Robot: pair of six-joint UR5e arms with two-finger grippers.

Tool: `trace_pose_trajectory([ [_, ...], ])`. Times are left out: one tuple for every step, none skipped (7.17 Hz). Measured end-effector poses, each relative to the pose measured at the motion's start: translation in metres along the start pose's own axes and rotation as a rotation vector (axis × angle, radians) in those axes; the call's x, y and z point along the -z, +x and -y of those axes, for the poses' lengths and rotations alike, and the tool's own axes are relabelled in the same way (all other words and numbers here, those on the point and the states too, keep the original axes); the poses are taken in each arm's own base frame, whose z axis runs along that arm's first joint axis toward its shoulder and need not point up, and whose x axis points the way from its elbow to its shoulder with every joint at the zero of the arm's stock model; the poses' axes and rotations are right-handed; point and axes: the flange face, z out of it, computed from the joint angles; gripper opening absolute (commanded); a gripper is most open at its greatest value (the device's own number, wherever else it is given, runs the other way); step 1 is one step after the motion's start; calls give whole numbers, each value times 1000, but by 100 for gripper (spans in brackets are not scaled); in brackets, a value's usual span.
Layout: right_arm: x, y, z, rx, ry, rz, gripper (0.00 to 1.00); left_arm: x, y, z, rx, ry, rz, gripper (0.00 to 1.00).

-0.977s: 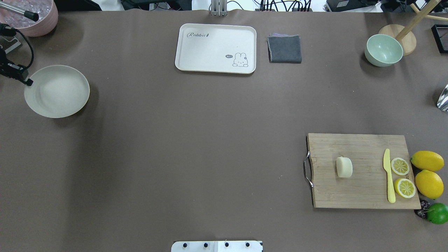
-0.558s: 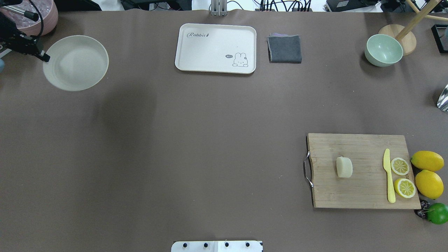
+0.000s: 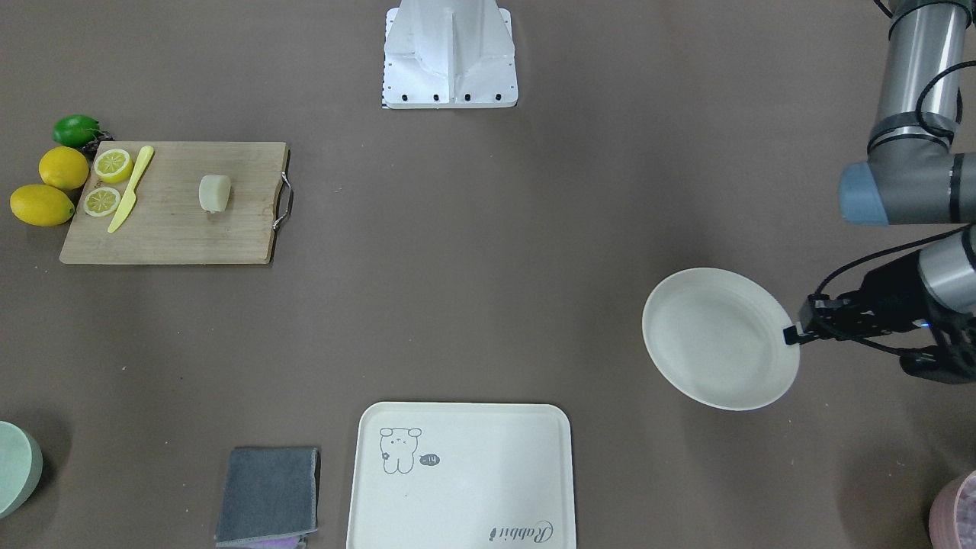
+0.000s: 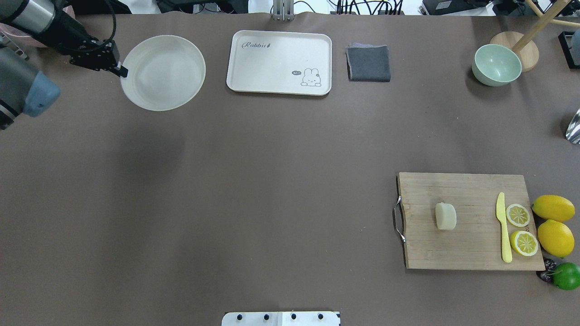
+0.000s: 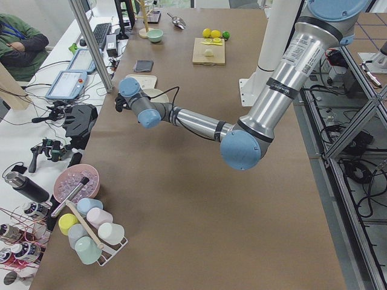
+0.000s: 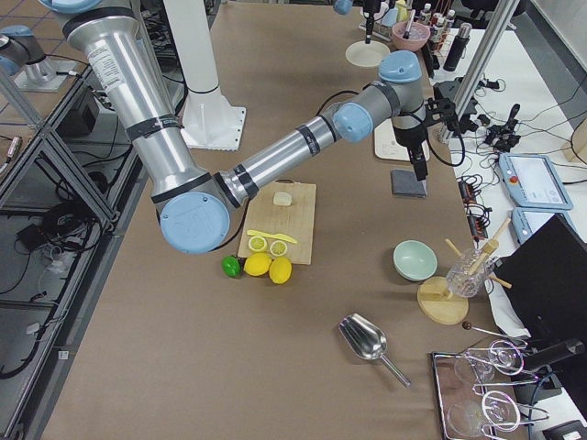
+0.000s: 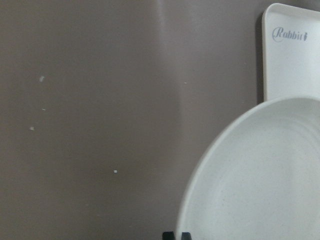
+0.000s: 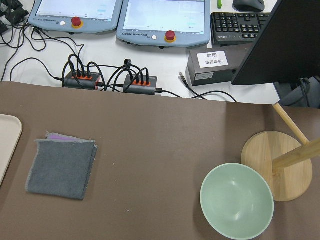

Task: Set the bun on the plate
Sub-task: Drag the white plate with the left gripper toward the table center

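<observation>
The bun (image 4: 445,216), a small pale cream lump, lies on the wooden cutting board (image 4: 471,249) at the near right; it also shows in the front-facing view (image 3: 214,193). My left gripper (image 4: 121,71) is shut on the left rim of the round off-white plate (image 4: 163,72) and holds it above the table at the far left, its shadow lying below. The left wrist view shows the plate (image 7: 265,175) with nothing on it. My right gripper (image 6: 420,170) hangs high over the far right side, seen only from the side, and is open.
A cream tray (image 4: 279,62) with a rabbit drawing lies just right of the plate, then a grey cloth (image 4: 369,63) and a green bowl (image 4: 496,64). A yellow knife (image 4: 503,226), lemon halves (image 4: 517,215), whole lemons (image 4: 553,208) and a lime (image 4: 566,276) crowd the board's right side.
My left gripper has carried the plate from the table's left edge away from the robot and to the right, close to the tray. The bun has not moved.
</observation>
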Motion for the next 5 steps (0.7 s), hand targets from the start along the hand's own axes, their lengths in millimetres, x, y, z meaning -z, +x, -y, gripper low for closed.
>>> trace_pose_trajectory([
  [-2,2,-1,-3,-4,-1,100,-34,43,-25,13,28,-15,0],
  [-8,7,-5,-11,-14,-9,100,-64,83,-54,10,60,-31,0],
  [-13,14,-11,-19,-27,-16,100,-93,121,-88,-5,90,-47,0],
  [-17,19,-16,-25,-38,-17,100,-119,154,-124,-23,100,-65,0],
  [-21,24,-21,-30,-48,-18,100,-143,180,-155,-38,98,-80,0],
])
